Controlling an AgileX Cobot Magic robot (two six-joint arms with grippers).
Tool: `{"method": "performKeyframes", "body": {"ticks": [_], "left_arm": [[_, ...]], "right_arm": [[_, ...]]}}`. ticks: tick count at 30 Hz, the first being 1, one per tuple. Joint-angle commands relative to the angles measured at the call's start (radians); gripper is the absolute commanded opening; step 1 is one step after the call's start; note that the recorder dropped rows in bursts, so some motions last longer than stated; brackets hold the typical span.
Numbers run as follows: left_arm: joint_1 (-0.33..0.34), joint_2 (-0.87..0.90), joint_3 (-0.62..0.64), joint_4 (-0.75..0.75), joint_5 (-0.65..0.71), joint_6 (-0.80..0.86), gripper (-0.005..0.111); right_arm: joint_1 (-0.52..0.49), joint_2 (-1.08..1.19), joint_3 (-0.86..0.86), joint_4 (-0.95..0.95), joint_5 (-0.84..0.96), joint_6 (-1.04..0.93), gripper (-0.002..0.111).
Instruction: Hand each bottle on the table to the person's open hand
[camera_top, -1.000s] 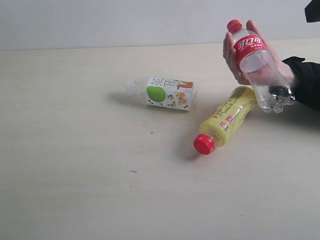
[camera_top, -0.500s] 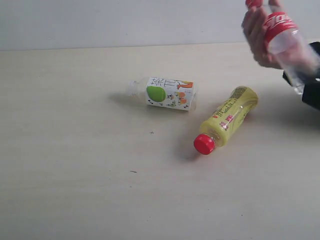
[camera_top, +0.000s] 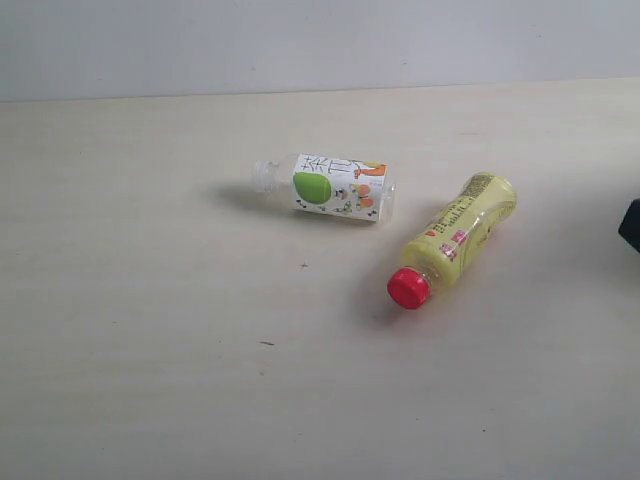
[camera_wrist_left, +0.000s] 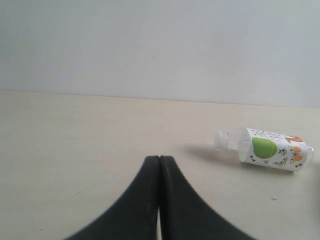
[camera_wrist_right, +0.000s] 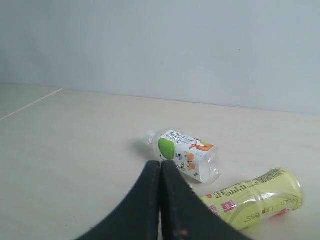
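Note:
Two bottles lie on their sides on the table (camera_top: 150, 330). The white-labelled bottle with a green apple (camera_top: 330, 186) lies near the middle, also seen from the left wrist (camera_wrist_left: 272, 148) and the right wrist (camera_wrist_right: 186, 155). To its right rests the yellow bottle (camera_top: 455, 236) with its red cap (camera_top: 408, 288) toward the front; its body shows in the right wrist view (camera_wrist_right: 255, 200). My left gripper (camera_wrist_left: 159, 159) is shut and empty, well short of the apple bottle. My right gripper (camera_wrist_right: 160, 163) is shut and empty, its tips well short of the apple bottle. The clear red-capped bottle and the person's hand are out of view.
A plain pale wall (camera_top: 320, 40) backs the table. A small dark shape (camera_top: 631, 224) sits at the right edge of the exterior view; I cannot tell what it is.
The person's hand, holding the clear bottle with the red cap, lifted away to the upper right and left the exterior view. The two bottles on the table have not moved.

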Motion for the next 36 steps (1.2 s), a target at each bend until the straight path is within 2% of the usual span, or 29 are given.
{"method": "performKeyframes", "body": {"ticks": [1,8,13,16,19,21,23,26,27,29,33,36], "left_arm": [[-0.006,-0.006,0.001,-0.003,-0.002,0.001,0.0],[-0.006,-0.006,0.001,-0.003,-0.002,0.001,0.0],[-0.006,-0.006,0.001,-0.003,-0.002,0.001,0.0],[-0.006,-0.006,0.001,-0.003,-0.002,0.001,0.0],[-0.006,-0.006,0.001,-0.003,-0.002,0.001,0.0],[-0.006,-0.006,0.001,-0.003,-0.002,0.001,0.0],[-0.006,-0.006,0.001,-0.003,-0.002,0.001,0.0],[-0.006,-0.006,0.001,-0.003,-0.002,0.001,0.0],[-0.006,-0.006,0.001,-0.003,-0.002,0.001,0.0],[-0.006,-0.006,0.001,-0.003,-0.002,0.001,0.0],[-0.006,-0.006,0.001,-0.003,-0.002,0.001,0.0],[-0.006,-0.006,0.001,-0.003,-0.002,0.001,0.0]], "right_arm": [[-0.006,-0.021,0.046,0.127,-0.015,-0.147,0.0],[-0.006,-0.021,0.045,0.154,-0.015,-0.166,0.0],[-0.006,-0.021,0.045,0.204,0.0,-0.049,0.0],[-0.006,-0.021,0.045,0.167,-0.007,-0.026,0.0],[-0.006,-0.036,0.045,-0.002,-0.09,0.135,0.0],[-0.006,-0.052,0.053,-0.152,-0.209,0.331,0.0],[-0.006,-0.077,0.073,-0.354,-0.345,0.618,0.0],[-0.006,-0.125,0.092,-0.741,-0.406,0.981,0.0],[-0.006,-0.141,0.093,-0.807,-0.406,1.05,0.0],[-0.006,-0.168,0.093,-0.871,-0.389,1.125,0.0],[-0.006,-0.203,0.093,-0.992,-0.312,1.134,0.0],[-0.006,-0.217,0.113,-1.01,-0.321,1.178,0.0]]}}
